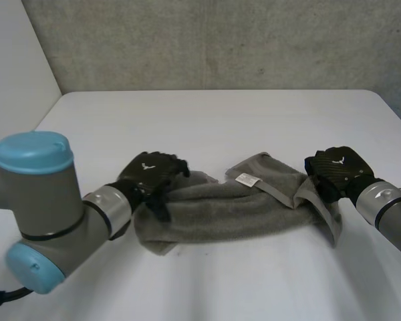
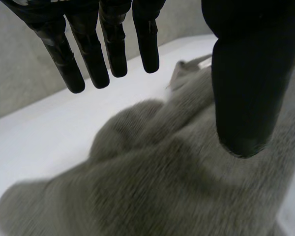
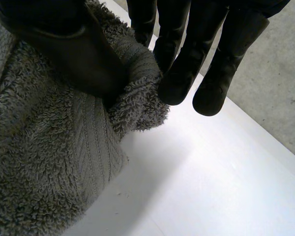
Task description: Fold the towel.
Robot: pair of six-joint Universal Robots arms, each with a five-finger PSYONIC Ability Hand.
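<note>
Under the left hand's (image 2: 91, 54) palm lay one end of the towel (image 2: 177, 187), bunched on the table (image 1: 207, 281). That hand was wide, its fingers straight and well apart from the thumb, holding nothing. At the right hand (image 3: 64, 44) the towel's other end was pinched, a rolled hem caught between thumb and fingers. Between the hands the cloth lay in a rumpled heap, and beyond it, nearer the right hand, a flap with a white label (image 1: 247, 179) was turned up. The risk seemed to be uneven grip. With one end free, a lift would likely drag the towel askew. The right pinch looked shallow and could slip. The left hand, closing on bunched folds, might catch several layers and set a crooked fold.
</note>
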